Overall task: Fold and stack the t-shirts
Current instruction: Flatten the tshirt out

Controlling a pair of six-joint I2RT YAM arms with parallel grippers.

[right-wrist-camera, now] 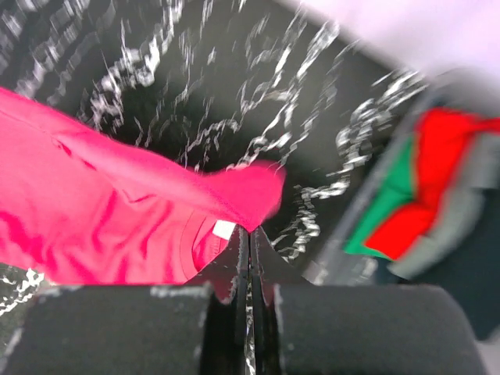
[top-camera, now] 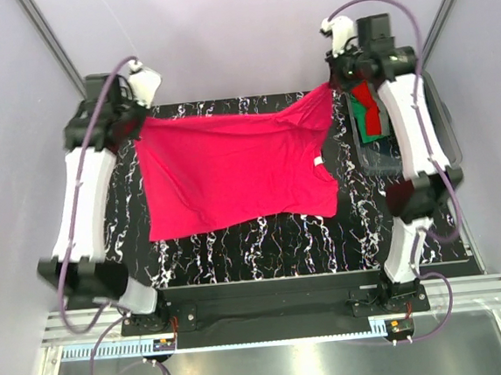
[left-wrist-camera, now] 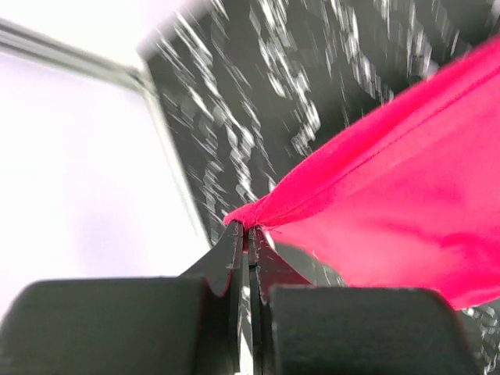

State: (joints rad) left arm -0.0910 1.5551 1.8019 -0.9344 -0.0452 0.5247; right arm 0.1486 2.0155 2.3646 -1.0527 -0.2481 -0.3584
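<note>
Step in hand: we judge this to be the spreading-out before the first fold. The pinkish-red shirt (top-camera: 232, 176) is stretched between both arms and is not yet folded.
Left tool (left-wrist-camera: 246, 234): its jaws are pressed narrow on a bunched corner of the shirt, at what we take for the hem end.
Right tool (right-wrist-camera: 250, 233): it is pinched tight in the same way on a tuck of cloth at the sleeve or shoulder end, near the white neck label (right-wrist-camera: 224, 229).
Where the shirt is: it lies over the middle of the black marbled counter (top-camera: 265, 248). Its far edge is drawn taut from one tool to the other and its near edge trails toward the arm bases.
Lifted or lying: both wrist views are blurred, so we cannot tell how much of the cloth rests on the counter. The far edge looks raised.
Look of the shirt: it is one bright colour, thin and limp. It runs sideways with the neck to the right, and creases fan out from both pinched corners.
Other shirts (top-camera: 368, 111): red, green and grey cloth sits in a bin (top-camera: 447, 148) at the counter's right, just beside the right tool.
Next move calls for: lowering both corners together, keeping the tension even so the body settles flat. Only then should the tools let go and take fresh holds for the fold.
What could go wrong: if one side slackens first, we expect the cloth to bunch up.
</note>
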